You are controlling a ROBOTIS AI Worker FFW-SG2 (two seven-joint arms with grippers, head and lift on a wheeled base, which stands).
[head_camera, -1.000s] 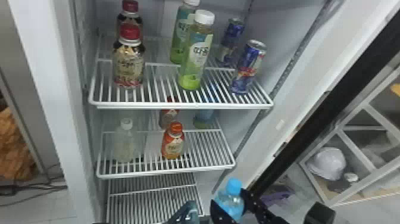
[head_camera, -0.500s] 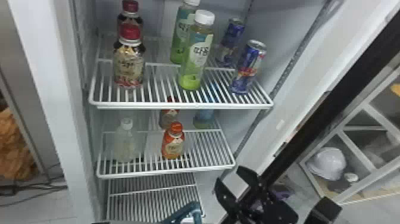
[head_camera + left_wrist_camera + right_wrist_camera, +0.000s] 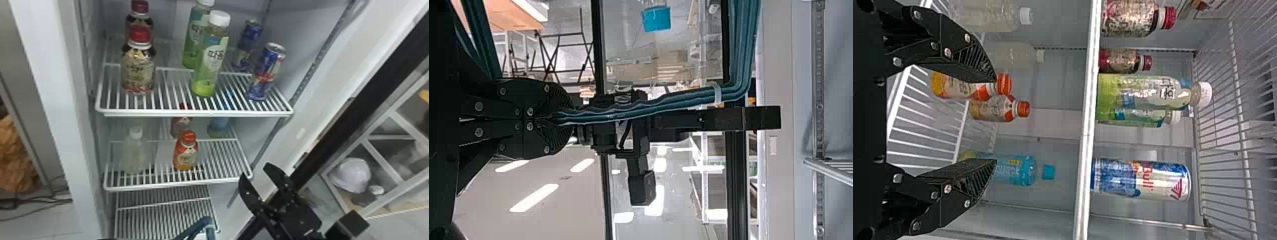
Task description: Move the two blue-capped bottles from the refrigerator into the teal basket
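A blue-capped bottle [image 3: 219,125] stands at the back right of the middle shelf, partly behind the top shelf's bars. My right gripper [image 3: 255,170] is open at that shelf's front right corner, with nothing between its fingers. In the right wrist view, the same bottle [image 3: 1020,170] is beyond one finger of the open right gripper [image 3: 994,121]. The teal basket's handle [image 3: 206,221] shows at the bottom of the head view. In the left wrist view, my left gripper [image 3: 551,117] is shut on the teal handle [image 3: 639,109]; another blue cap [image 3: 656,19] is near the top edge.
The top shelf [image 3: 178,112] holds red-capped bottles, green bottles and cans. On the middle shelf [image 3: 220,182] are an orange bottle [image 3: 185,153], another behind it, and a clear bottle [image 3: 134,153]. The black-edged door [image 3: 360,108] is right of the fridge.
A second ago my right gripper held a blue-capped bottle low by the basket handle. It has let go, opened wide and risen toward the middle shelf; the teal handle is nearly unmoved.
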